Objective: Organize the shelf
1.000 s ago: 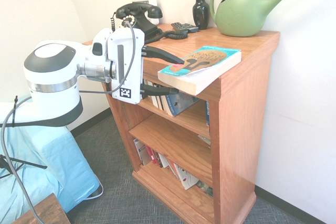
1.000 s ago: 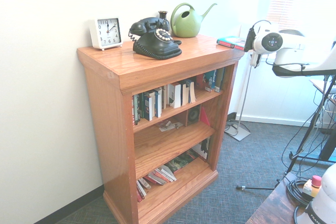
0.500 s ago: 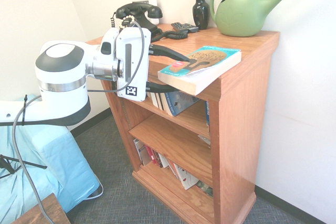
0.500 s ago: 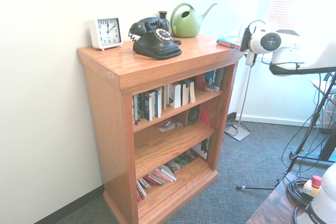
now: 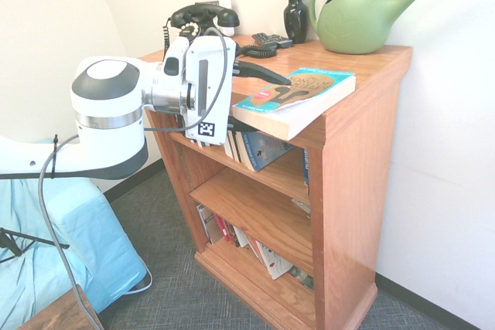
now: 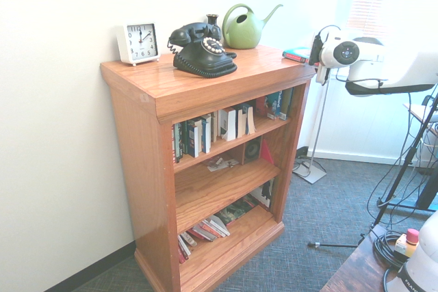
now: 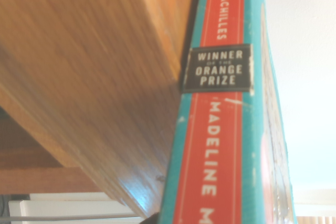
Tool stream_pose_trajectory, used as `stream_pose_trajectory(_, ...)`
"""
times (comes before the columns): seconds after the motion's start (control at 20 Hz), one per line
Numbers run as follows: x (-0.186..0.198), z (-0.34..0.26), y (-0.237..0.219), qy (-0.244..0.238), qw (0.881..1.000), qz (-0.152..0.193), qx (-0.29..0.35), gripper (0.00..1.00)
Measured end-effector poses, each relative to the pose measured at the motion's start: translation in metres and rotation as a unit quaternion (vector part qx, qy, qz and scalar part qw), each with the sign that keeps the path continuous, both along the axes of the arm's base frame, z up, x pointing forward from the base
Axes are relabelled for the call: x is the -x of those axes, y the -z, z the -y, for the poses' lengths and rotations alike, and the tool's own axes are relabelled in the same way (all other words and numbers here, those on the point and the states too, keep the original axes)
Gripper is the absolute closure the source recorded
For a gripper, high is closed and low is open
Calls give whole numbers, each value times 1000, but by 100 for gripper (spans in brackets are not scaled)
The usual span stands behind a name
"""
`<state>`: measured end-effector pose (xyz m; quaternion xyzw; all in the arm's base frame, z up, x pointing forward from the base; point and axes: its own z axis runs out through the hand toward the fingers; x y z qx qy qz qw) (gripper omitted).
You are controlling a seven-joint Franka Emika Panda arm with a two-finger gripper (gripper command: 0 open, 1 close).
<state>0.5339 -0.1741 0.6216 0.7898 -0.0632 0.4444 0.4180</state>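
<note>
White arm (image 5: 108, 117) enters from the left in the first exterior view, wrist roughly level, aimed at the front edge of the shelf (image 5: 356, 152), the glossy oak bookcase standing against the wall on grey carpet. Jaws (image 5: 259, 98) spread wide, released, nothing held: upper finger (image 5: 267, 75) lies over the cover of the paperback (image 5: 298, 98), lower finger is partly visible, its tip hidden behind the book's overhanging corner. Whether either finger touches the book: cannot tell. Paperback lies flat on the top board between the fingers, teal cover with a red spine, skewed, one corner past the front edge. Wrist view: spine (image 7: 220, 129) close up beside the front face of the top board (image 7: 100, 77), label reads "WINNER OF THE ORANGE PRIZE", "MADELINE" below it. Beyond the jaws, on the top board: black rotary telephone (image 5: 205, 21) with coiled cord, small dark remote (image 5: 272, 39), black vase (image 5: 296, 15), green watering can (image 5: 363, 13) furthest right. Second exterior view adds a white alarm clock (image 6: 137, 41) at the far end of the top board. Below the jaws: upper tier holds upright books (image 5: 251, 147); middle tier mostly bare; bottom tier holds leaning books (image 5: 240, 241).
</note>
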Motion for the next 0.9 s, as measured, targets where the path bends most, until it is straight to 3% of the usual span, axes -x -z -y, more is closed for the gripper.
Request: stream_pose_trajectory(0.9,-10,7,3,7,1000,0,-8,100)
